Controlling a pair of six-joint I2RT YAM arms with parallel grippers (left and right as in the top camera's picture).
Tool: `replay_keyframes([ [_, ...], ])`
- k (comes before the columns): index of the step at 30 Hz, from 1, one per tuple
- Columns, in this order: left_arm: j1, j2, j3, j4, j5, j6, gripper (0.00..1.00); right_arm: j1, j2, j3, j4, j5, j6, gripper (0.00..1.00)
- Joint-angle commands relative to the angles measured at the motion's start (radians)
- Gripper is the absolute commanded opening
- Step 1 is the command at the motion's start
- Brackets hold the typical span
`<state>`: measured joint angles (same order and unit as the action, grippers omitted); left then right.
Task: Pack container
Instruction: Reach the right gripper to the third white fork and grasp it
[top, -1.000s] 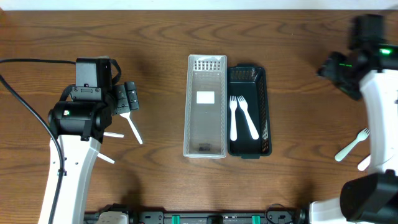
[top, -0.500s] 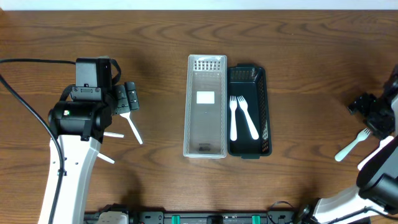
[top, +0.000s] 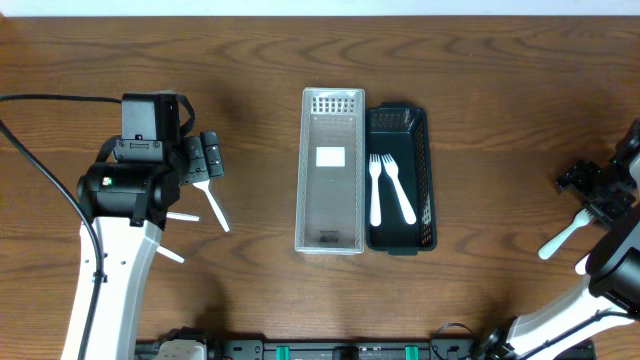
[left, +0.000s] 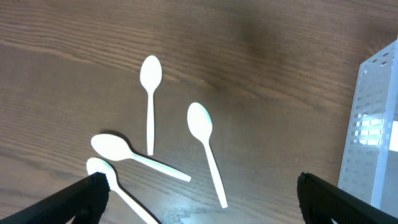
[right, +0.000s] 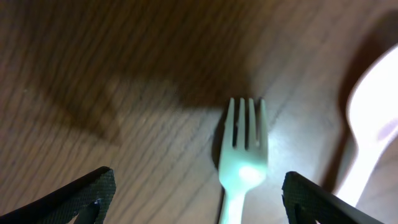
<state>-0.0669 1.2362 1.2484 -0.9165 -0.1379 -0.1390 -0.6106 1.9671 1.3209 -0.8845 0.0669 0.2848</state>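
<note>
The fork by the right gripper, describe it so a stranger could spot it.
From the black bin mid-table, go to the far right edge. A white fork lies there beneath the right gripper. Unlike the two binned forks, it lies loose on wood.

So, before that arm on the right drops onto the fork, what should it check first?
1. Right gripper open: ok, jaws wide apart.
2. Fork between the jaws: ok, though a bit off centre.
3. Neighbouring white utensil clear of the grab: cannot tell, it lies close and is blurred.
4. Room in the black container: ok, only two forks inside.
5. Left gripper out of the way: ok, open over the spoons on the far side.
</note>
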Motion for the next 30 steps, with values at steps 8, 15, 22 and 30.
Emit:
replay_keyframes([
  [8,0.004,-0.002,0.021,-0.003,-0.002,-0.012,0.98,-0.005,0.048,-0.011,0.042,-0.019,-0.049,0.89],
  [15,0.004,-0.002,0.021,-0.003,-0.002,-0.012,0.98,-0.005,0.048,-0.039,0.076,-0.021,-0.066,0.89],
  [22,0.004,-0.002,0.021,-0.003,-0.002,-0.012,0.98,-0.005,0.048,-0.109,0.111,-0.031,-0.077,0.89],
  [30,0.004,-0.002,0.021,-0.003,-0.002,-0.012,0.98,-0.004,0.048,-0.118,0.094,-0.032,-0.077,0.73],
])
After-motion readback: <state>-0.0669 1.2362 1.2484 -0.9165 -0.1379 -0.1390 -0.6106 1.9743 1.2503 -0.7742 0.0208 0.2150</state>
